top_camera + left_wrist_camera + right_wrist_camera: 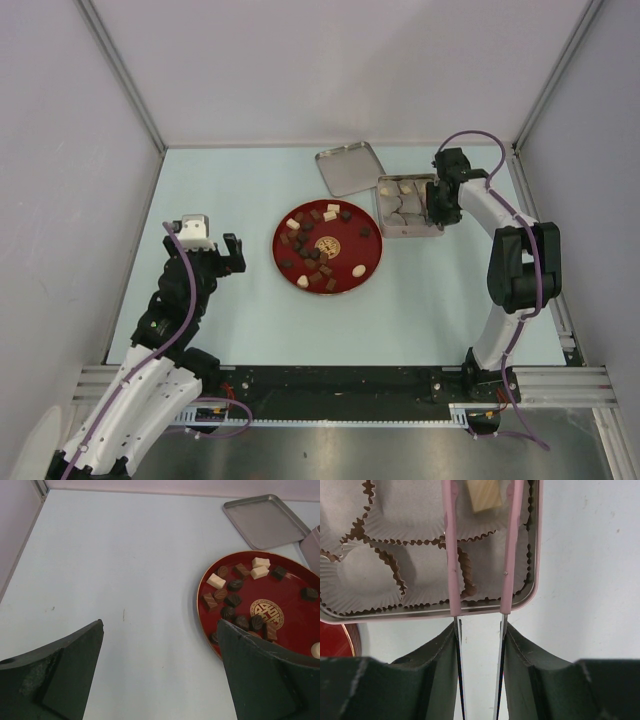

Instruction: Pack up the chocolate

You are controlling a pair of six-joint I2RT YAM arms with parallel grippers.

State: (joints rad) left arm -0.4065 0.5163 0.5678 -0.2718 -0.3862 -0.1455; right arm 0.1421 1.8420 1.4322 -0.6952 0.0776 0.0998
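Observation:
Several pieces of chocolate [318, 252], dark, reddish-brown and cream, lie scattered on the red plate [377, 250] mid-table; the left wrist view shows the chocolate [235, 600] too. My right gripper [480, 625] is shut on thin pink tongs [451, 555], whose arms reach over the tin [420, 614] of paper cups. A cream chocolate [485, 495] lies in a cup between the spread tong arms, apart from both. My left gripper [160, 625] stands wide open over bare table left of the plate [295, 590], holding nothing.
The tin's flat metal lid [350, 168] lies behind the plate, beside the tin [410, 235] at the back right. Several paper cups [365, 585] in the tin stand unfilled. Enclosure walls rise on three sides.

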